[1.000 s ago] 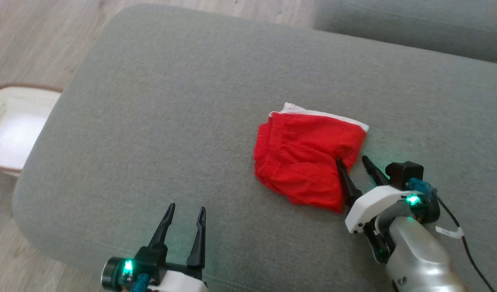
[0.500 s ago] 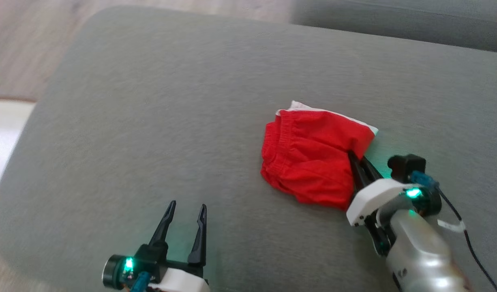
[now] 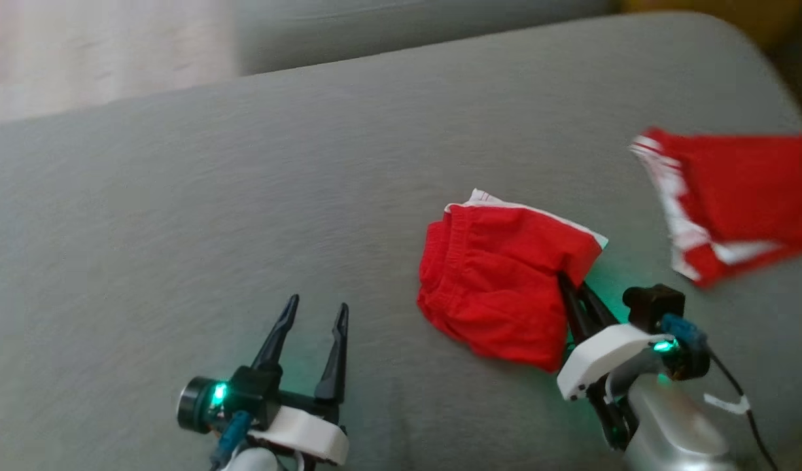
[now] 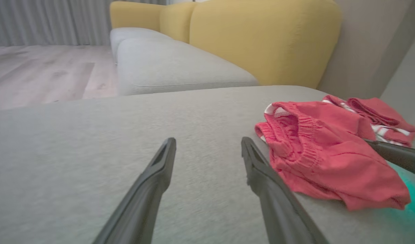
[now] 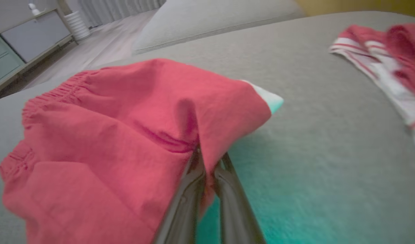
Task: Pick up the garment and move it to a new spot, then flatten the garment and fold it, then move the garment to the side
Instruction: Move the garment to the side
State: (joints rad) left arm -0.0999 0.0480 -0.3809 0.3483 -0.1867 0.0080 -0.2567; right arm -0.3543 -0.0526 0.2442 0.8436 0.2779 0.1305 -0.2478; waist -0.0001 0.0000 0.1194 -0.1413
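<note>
Last step, I judge: moving the folded garment (image 3: 499,281) aside.
My right gripper (image 3: 571,289) pinches its 4 o'clock edge, left gripper (image 3: 318,302) released; next, a drag toward 2 o'clock.

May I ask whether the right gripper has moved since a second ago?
Yes, the right gripper has closed its fingers onto the red shorts at their right edge.
</note>
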